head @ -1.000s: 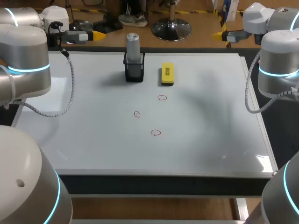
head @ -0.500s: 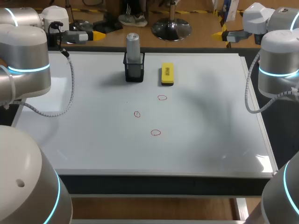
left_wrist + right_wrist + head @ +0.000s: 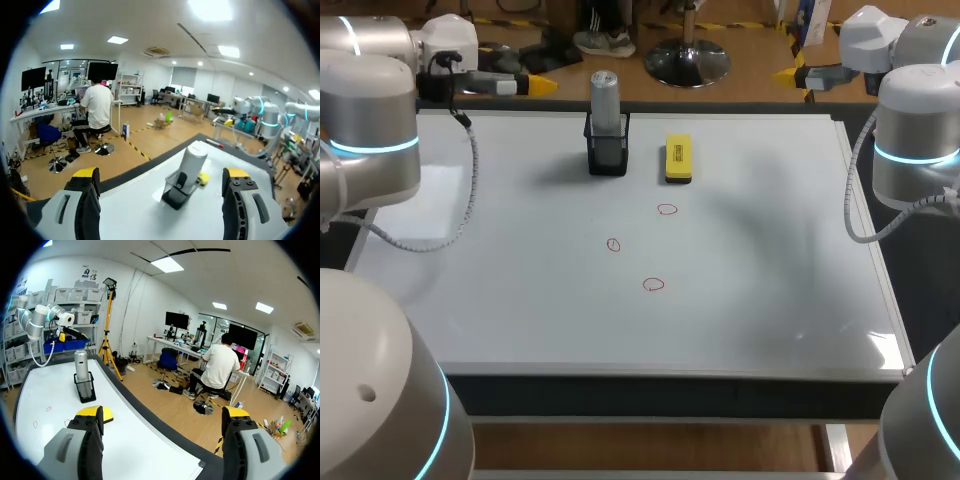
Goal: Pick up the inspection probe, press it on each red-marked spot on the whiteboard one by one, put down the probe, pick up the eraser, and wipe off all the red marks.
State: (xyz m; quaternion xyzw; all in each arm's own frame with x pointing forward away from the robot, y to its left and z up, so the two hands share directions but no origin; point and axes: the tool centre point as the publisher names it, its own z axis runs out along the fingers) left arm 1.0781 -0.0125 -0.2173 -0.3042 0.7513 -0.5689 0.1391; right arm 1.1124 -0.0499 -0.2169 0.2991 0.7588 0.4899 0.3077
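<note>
Head view looks down on the white rectangular whiteboard (image 3: pixel 520 300). Three small red drawn circles lie on it in front of the black mesh holder (image 3: pixel 607 155): the nearest circle (image 3: pixel 654 284), the middle circle (image 3: pixel 613 244), and the farthest circle (image 3: pixel 667 209), which is closest to the holder. The silver cylindrical inspection probe (image 3: pixel 605 100) stands upright inside the holder. The yellow block eraser (image 3: pixel 678 159) lies flat just beside the holder, on its right, not touching it. To the left and right of the holder, high up near the board's far edge, the left gripper (image 3: pixel 540 85) and the right gripper (image 3: pixel 787 75) are well apart from it. Both wrist views show their fingers spread wide, holding nothing.
</note>
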